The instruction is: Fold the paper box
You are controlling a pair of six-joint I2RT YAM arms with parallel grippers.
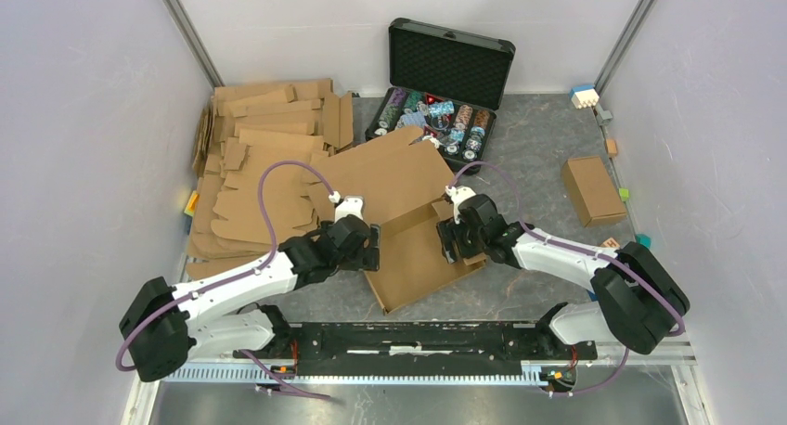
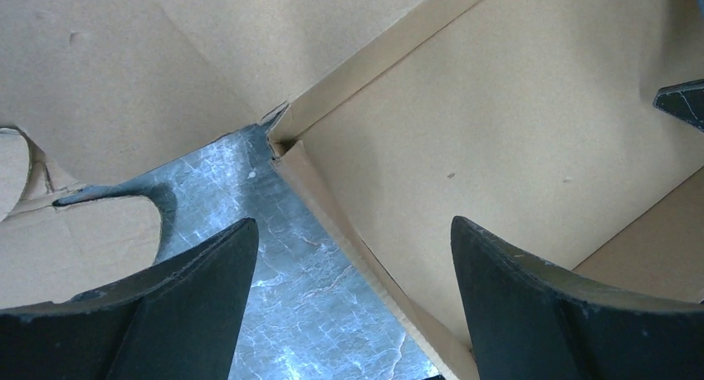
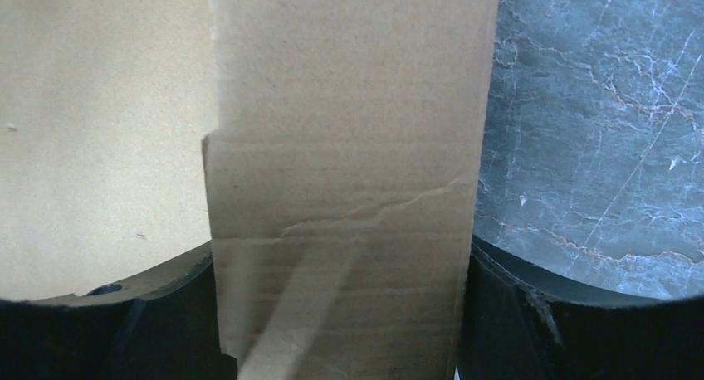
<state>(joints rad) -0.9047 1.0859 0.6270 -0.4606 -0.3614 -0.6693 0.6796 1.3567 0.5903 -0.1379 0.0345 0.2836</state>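
Observation:
The paper box (image 1: 408, 223) lies half-formed in the middle of the table, a shallow brown tray with its lid panel stretching back toward the case. My left gripper (image 1: 372, 247) is open at the box's left wall. In the left wrist view that gripper (image 2: 353, 260) straddles the wall (image 2: 328, 210), one finger over the table and one inside the box. My right gripper (image 1: 454, 241) is at the box's right side. In the right wrist view a cardboard flap (image 3: 349, 148) fills the gap between the wide-set fingers of that gripper (image 3: 340, 255), which is open.
An open black case (image 1: 445, 82) of poker chips stands at the back. Flat cardboard sheets (image 1: 269, 156) are piled at the left. A smaller brown box (image 1: 592, 189) and small coloured blocks (image 1: 584, 96) lie at the right. The table (image 3: 598, 106) is dark marbled.

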